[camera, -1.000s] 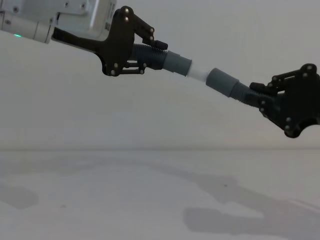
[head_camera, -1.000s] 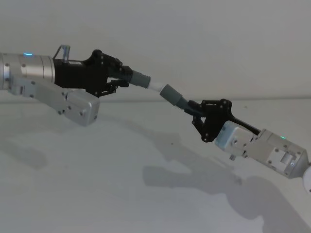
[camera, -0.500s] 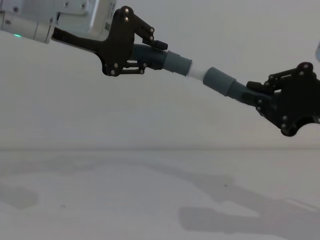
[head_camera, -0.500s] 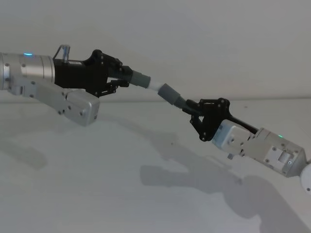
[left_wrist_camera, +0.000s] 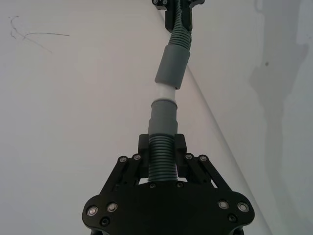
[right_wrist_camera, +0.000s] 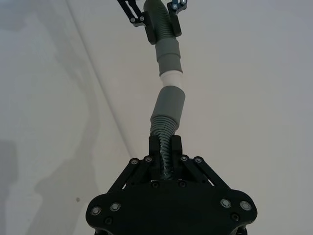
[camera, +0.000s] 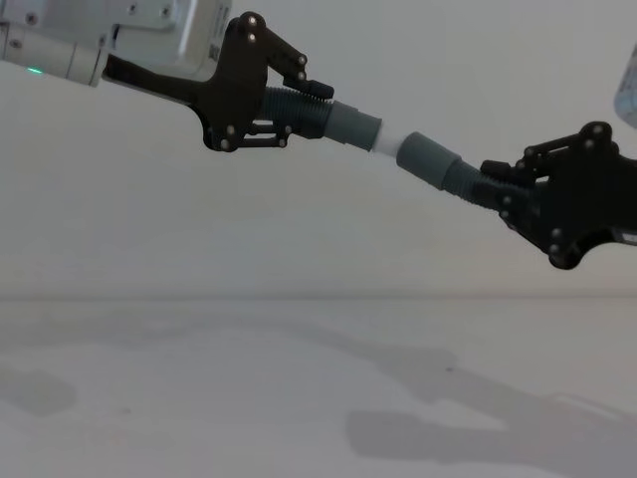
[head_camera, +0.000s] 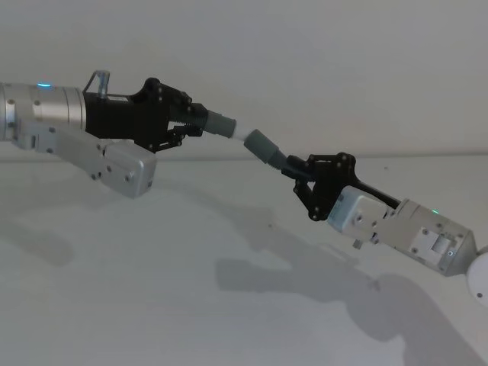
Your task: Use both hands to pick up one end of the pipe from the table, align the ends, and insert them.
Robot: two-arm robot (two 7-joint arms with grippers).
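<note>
- Head view, nearest: the white table (head_camera: 152,305) lies below both raised arms, carrying their shadows.
- Right gripper (head_camera: 299,169) is clamped on the ribbed body of its pipe piece (head_camera: 278,158), held well above the table, grey socket (head_camera: 259,144) pointing up-left.
- Left gripper (head_camera: 192,120) is clamped on the other pipe piece (head_camera: 210,121); its white tip (camera: 386,145) sits partly inside the socket.
</note>
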